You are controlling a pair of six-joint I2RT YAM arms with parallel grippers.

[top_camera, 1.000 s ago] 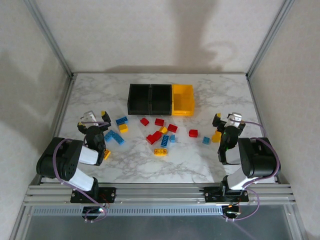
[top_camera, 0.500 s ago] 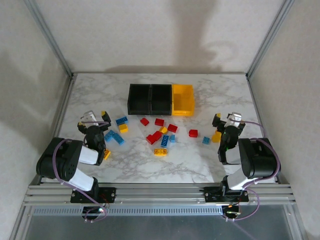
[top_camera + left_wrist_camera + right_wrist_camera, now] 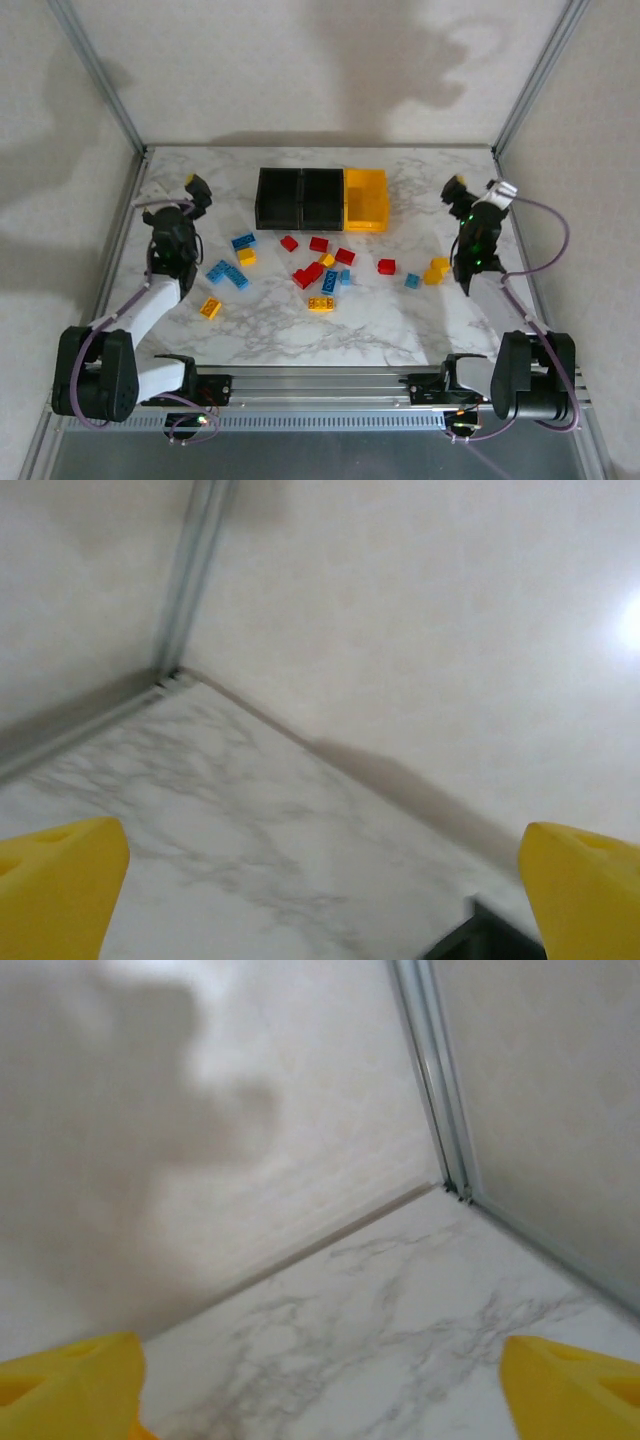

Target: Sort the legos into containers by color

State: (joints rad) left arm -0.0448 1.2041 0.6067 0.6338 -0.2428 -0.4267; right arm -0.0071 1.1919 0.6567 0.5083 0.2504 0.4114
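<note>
Nearest us, a lone yellow brick (image 3: 210, 308) lies on the marble table (image 3: 300, 340) in front of the left arm, and a flat yellow one (image 3: 321, 303) sits mid-table. Just beyond, the rest of the legos (image 3: 331, 280) spread in a loose band: blue pieces (image 3: 228, 273) to the left, a red cluster (image 3: 308, 274) in the middle and a yellow pair (image 3: 436, 271) to the right. All of them lie loose on the marble, nearer to us than both sets of fingers and well apart from them.

Farther back, the left gripper (image 3: 195, 190) hangs above the table's left side and the right gripper (image 3: 462, 192) above its right. Between them stand the containers (image 3: 301, 200) in a row: two black, then the yellow bin (image 3: 366, 226).

In the left wrist view we see yellow fingers (image 3: 60, 880) spread wide with nothing between them. The right gripper's fingers (image 3: 575, 1380) likewise stand apart, empty, over bare marble.
</note>
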